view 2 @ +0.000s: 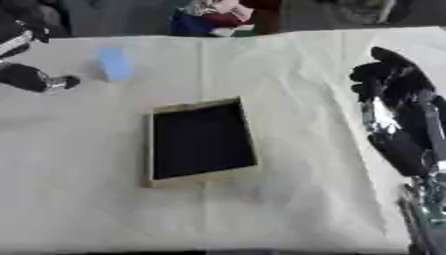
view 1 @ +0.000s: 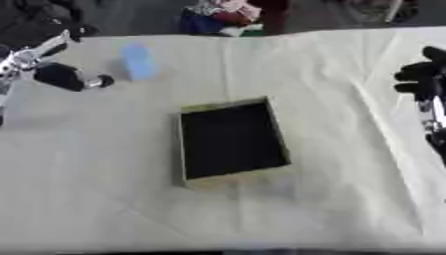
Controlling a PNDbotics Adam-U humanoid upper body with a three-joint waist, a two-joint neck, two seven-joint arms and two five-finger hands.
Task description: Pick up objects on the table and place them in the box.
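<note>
A pale blue block point(view 1: 138, 61) lies on the cream cloth at the back left. An open box point(view 1: 231, 139) with a dark inside and tan rim sits in the middle of the table, and nothing shows inside it. My left hand point(view 1: 61, 74) hovers at the far left, just left of the blue block, with fingers spread and holding nothing. My right hand point(view 2: 390, 82) stays at the right edge, well clear of the box, with fingers relaxed and empty.
The cream cloth point(view 1: 104, 199) covers the whole table, with creases and bare room around the box. Beyond the far edge sits a red, white and blue heap point(view 1: 218, 15).
</note>
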